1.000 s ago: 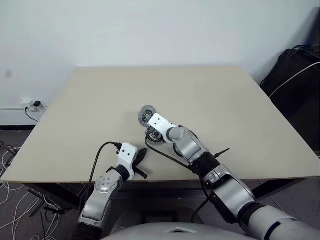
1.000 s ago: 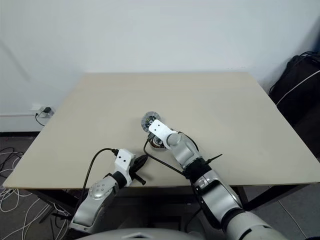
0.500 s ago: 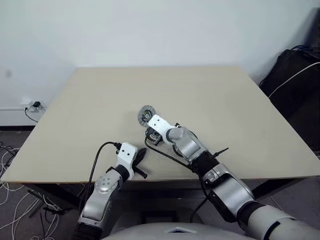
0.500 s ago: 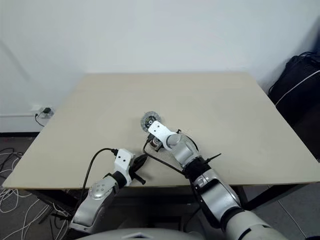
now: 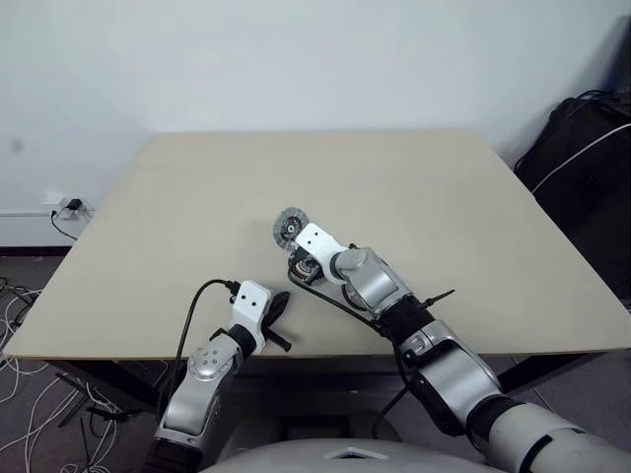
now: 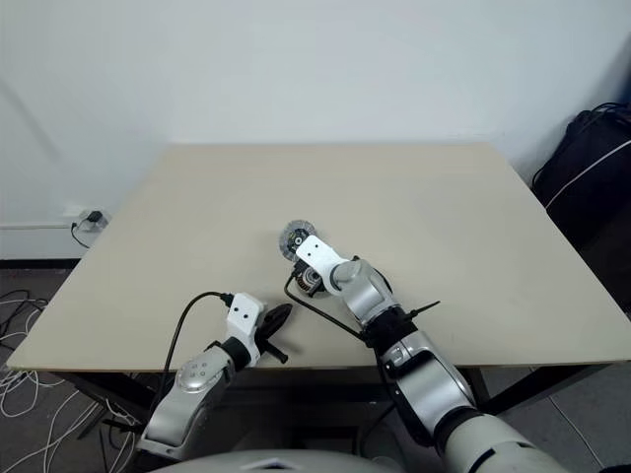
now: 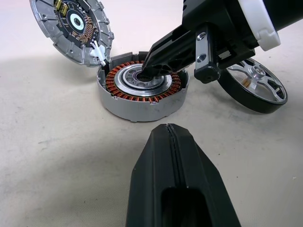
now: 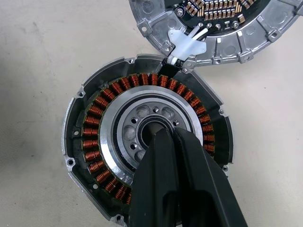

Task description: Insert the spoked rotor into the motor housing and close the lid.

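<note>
our right gripper, fingers pressed together, pokes the housing hub about mid-table, rotor beside it; we risk shoving the housing or scraping windings; left gripper closed too

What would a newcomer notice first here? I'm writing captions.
The open housing, its ring of copper windings bared, lies mid-table with the right gripper shut, fingers tipped into its silvery centre. The lid leans at its far edge, circuit side showing, and the rotor rests beside it.
</note>
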Controlling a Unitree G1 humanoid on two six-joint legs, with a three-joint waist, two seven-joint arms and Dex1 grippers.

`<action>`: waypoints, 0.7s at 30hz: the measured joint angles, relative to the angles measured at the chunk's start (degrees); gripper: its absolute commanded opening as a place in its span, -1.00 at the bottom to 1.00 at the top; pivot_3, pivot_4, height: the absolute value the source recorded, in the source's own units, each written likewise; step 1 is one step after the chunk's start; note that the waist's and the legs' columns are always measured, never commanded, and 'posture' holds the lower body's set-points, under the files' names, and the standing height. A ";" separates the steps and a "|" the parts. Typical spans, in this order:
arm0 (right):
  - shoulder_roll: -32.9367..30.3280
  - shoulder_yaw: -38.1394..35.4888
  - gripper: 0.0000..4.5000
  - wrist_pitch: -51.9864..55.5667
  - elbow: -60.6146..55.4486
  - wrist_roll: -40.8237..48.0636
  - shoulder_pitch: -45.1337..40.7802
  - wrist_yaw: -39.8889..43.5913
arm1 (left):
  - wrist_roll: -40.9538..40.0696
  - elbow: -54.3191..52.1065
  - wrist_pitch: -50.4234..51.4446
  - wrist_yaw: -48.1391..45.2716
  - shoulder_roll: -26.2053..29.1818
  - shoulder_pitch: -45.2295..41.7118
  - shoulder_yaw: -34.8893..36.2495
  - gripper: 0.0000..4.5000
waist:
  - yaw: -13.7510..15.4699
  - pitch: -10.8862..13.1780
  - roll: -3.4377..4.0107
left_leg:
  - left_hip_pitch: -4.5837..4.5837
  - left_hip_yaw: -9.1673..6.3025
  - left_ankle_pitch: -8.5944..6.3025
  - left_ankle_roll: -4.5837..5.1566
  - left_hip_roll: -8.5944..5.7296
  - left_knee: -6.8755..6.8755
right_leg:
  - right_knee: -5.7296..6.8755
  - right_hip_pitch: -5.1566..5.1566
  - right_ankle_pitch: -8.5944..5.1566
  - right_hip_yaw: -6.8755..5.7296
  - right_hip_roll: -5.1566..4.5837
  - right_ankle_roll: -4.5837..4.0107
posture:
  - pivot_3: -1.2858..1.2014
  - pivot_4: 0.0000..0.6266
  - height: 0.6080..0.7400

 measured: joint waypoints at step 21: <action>-1.45 -3.50 -0.99 2.52 -8.18 5.16 2.78 0.95 | 0.00 0.16 0.05 -1.14 0.14 -0.65 -0.09 -1.00 | 0.06 0.04 -0.02 | -0.11 -0.01 -0.01 0.04 0.00 -0.07 | -0.08 -0.09 0.00 0.03 -0.02 0.00 | 0.03 -1.00 1.00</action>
